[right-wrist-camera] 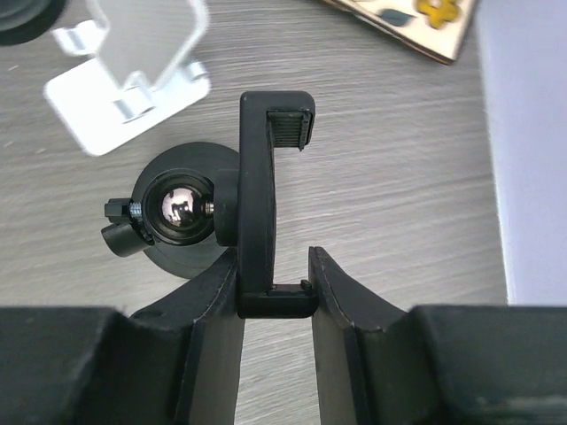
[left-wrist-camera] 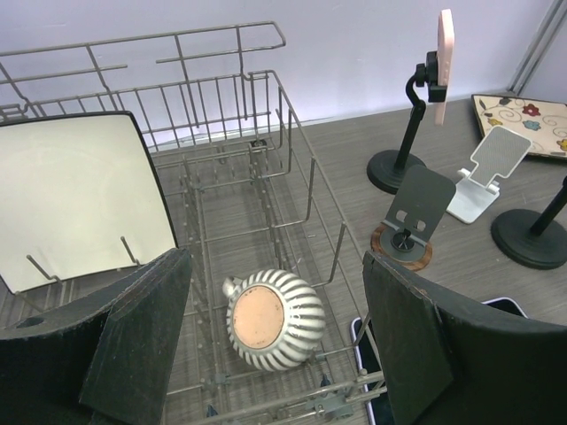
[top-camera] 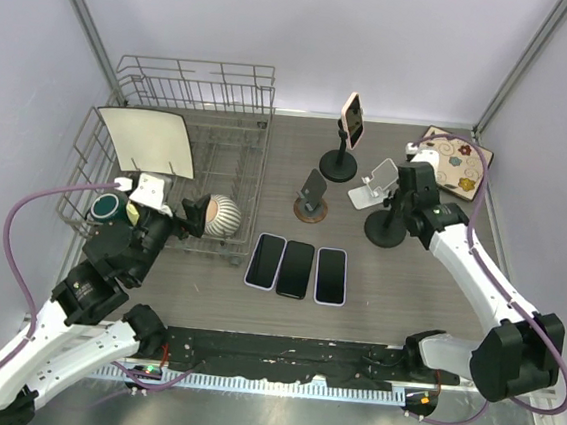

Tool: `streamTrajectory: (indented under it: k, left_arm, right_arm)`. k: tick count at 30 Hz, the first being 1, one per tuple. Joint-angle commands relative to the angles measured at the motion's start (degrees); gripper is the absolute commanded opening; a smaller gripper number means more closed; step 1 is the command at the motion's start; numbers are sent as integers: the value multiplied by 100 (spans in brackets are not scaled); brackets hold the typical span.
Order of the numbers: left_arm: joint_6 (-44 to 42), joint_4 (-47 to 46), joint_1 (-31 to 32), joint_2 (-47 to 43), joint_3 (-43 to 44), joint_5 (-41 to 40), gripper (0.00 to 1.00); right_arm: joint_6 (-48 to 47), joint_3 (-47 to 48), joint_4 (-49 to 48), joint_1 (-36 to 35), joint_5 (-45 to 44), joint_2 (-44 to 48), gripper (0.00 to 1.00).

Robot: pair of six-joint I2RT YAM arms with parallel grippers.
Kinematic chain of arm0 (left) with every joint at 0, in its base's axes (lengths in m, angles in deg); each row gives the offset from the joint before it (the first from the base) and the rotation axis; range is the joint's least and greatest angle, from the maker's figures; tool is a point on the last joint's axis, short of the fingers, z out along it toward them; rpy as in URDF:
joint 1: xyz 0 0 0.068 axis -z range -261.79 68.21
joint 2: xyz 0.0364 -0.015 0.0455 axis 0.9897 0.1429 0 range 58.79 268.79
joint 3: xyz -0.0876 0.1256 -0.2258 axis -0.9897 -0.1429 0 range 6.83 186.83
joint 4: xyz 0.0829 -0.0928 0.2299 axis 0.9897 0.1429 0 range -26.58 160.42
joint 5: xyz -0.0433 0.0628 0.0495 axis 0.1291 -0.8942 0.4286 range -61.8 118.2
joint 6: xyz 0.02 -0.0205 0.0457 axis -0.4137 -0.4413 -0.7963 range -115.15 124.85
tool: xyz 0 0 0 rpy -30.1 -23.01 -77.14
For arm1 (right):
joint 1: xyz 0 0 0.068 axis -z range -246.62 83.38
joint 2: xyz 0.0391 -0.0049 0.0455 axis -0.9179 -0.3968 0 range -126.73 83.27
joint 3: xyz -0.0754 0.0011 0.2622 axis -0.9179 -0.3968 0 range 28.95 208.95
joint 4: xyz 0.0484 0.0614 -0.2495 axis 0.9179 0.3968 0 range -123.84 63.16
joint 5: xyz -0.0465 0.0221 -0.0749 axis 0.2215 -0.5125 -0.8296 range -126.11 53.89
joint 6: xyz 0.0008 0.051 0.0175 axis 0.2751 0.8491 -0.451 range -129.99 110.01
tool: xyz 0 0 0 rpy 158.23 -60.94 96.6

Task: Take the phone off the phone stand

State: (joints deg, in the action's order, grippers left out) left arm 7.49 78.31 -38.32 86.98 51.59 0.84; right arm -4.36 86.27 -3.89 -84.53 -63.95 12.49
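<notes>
Right gripper [right-wrist-camera: 275, 266] clenched on lower end of empty clamp [right-wrist-camera: 257, 177] of black stand [top-camera: 386, 230], just right of white stand [top-camera: 376, 183]. Left gripper [left-wrist-camera: 275, 266] released, jaws wide, hovered over rack [left-wrist-camera: 235, 168] above jar [left-wrist-camera: 270, 319] lying on side. Plate [left-wrist-camera: 75, 195] leaned at rack left. Pink phone [top-camera: 352, 119] sat upright in gooseneck stand [top-camera: 339, 164] at table back, well apart from both grippers. Three phones [top-camera: 296, 269] lay flat side by side near front.
</notes>
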Motion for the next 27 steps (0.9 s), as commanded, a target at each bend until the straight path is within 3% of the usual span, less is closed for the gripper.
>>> streamTrajectory:
  k: [1, 10, 20, 23, 26, 27]
  left_arm:
    - [53, -118, -31, -94, -28, 81, 82]
    - [35, -145, -40, -156, -72, 46, 82]
    - [18, -162, -66, -156, -98, 11, 82]
    - [18, -162, -66, -138, -98, 20, 82]
    - [18, -162, -66, -129, -107, 37, 82]
    - [18, -154, -66, -129, -98, 37, 82]
  right_arm:
    - [535, 236, -306, 577, -873, 144, 12]
    - [1045, 446, -1131, 1938, -899, -506, 11]
    - [1037, 1140, -1967, 2459, -855, -1367, 15]
    - [1037, 1263, -1950, 2485, -829, -1534, 26]
    - [1124, 1291, -1792, 2494, -785, -1579, 47]
    - [1203, 1264, -1748, 2486, -759, -1561, 62]
